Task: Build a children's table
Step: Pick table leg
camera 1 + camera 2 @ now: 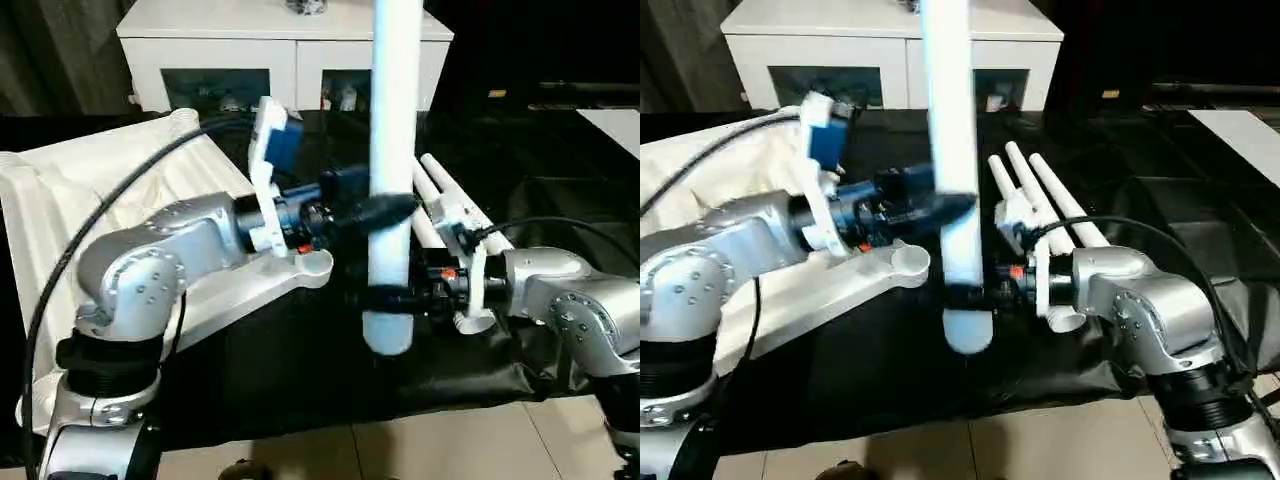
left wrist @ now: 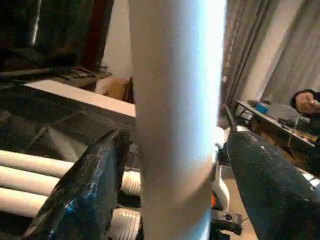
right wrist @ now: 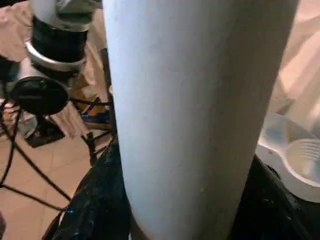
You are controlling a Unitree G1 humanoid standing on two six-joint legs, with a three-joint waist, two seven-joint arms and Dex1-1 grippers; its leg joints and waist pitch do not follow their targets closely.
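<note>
Left eye view: tabletop (image 1: 60,190) lies ribbed side up at the black table's (image 1: 300,380) left edge. An upright leg (image 1: 392,180) stands mid-front, clamped low by the right gripper (image 1: 385,298); the left gripper (image 1: 385,210) straddles it, fingers apart.

White low cabinet (image 1: 285,45) across the upper middle of the head views — dark glass openings (image 1: 215,88) with small items behind; black cloth (image 1: 300,370) spread over the middle; beige tiled floor (image 1: 400,450) along the bottom edge; grey curtain (image 2: 280,60) at upper right of the left wrist view.
</note>
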